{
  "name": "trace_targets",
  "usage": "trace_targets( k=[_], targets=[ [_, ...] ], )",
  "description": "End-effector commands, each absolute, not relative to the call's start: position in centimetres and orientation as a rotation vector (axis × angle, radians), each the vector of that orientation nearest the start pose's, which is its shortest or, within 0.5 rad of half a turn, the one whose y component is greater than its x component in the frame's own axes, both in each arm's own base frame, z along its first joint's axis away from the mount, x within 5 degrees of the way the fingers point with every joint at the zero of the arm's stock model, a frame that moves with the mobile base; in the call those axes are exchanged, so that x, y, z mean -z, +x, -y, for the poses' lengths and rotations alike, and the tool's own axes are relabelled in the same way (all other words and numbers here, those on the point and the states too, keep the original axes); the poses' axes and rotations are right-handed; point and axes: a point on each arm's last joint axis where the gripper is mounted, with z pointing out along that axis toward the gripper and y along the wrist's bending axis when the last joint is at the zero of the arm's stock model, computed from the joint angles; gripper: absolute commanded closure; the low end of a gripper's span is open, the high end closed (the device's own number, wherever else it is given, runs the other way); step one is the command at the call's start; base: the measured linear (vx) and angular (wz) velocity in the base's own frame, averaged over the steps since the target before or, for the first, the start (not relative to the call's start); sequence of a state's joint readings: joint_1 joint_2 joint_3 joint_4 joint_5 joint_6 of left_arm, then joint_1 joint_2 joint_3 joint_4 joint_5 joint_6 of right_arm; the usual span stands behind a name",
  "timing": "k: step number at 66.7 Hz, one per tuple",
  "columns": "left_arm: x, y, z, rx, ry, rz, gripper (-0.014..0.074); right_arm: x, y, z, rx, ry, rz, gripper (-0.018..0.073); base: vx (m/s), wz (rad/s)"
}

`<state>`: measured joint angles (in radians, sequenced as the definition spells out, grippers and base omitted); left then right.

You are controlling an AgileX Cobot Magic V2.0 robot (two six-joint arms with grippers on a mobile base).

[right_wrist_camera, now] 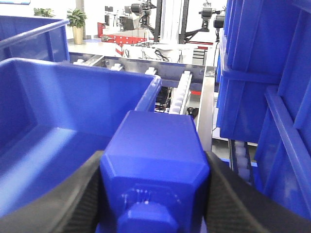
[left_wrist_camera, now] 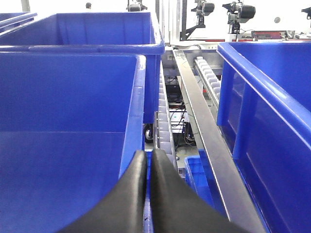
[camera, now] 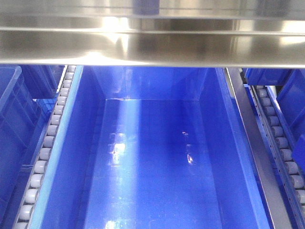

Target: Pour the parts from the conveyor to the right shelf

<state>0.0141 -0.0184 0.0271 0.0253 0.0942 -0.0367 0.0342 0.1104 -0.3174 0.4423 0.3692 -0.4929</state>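
A bright blue part (right_wrist_camera: 155, 145), a block with a round knob facing the camera, sits clamped between the black fingers of my right gripper (right_wrist_camera: 154, 160). It hangs above the right rim of a deep blue bin (right_wrist_camera: 58, 92) on the right shelf (right_wrist_camera: 206, 111). My left gripper (left_wrist_camera: 148, 154) is shut, its fingers pressed together with nothing between them, just over the right wall of another blue bin (left_wrist_camera: 63, 97). In the front view a large blue bin (camera: 152, 157) with a bare floor lies under a steel shelf beam (camera: 152, 47). The conveyor is in view.
Grey roller tracks (camera: 45, 152) (camera: 281, 143) flank the middle bin, with more blue bins on both sides. In the left wrist view a steel rail (left_wrist_camera: 204, 126) and rollers (left_wrist_camera: 163, 116) separate the bins; a small blue crate (left_wrist_camera: 197, 174) sits lower down. Stacked blue bins (right_wrist_camera: 262, 73) rise close at the right.
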Motion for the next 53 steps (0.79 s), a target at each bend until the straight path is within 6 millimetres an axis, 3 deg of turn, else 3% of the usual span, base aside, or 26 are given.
trace_targets(
  k=[1, 18, 30, 53],
  targets=[
    [-21.2, 5.4, -0.1, 0.007, -0.031, -1.481, 0.0603, -31.3, 5.2, -1.5, -0.082, -0.196, -1.559, 0.0564, 0.00, 0.00],
    [-21.2, 5.4, -0.1, 0.007, -0.031, -1.481, 0.0603, -34.4, 8.9, -2.6, -0.155, -0.339, -1.783, 0.0564, 0.00, 0.00],
    [-21.2, 5.4, -0.1, 0.007, -0.031, -1.481, 0.0603, -36.4, 11.6, -4.2, -0.278, -0.475, -1.793, 0.0564, 0.00, 0.00],
    [-21.2, 5.4, -0.1, 0.007, -0.031, -1.481, 0.0603, -35.5, 15.4, -7.0, -0.373, -0.608, -1.848, 0.0561, 0.00, 0.00]
  ],
)
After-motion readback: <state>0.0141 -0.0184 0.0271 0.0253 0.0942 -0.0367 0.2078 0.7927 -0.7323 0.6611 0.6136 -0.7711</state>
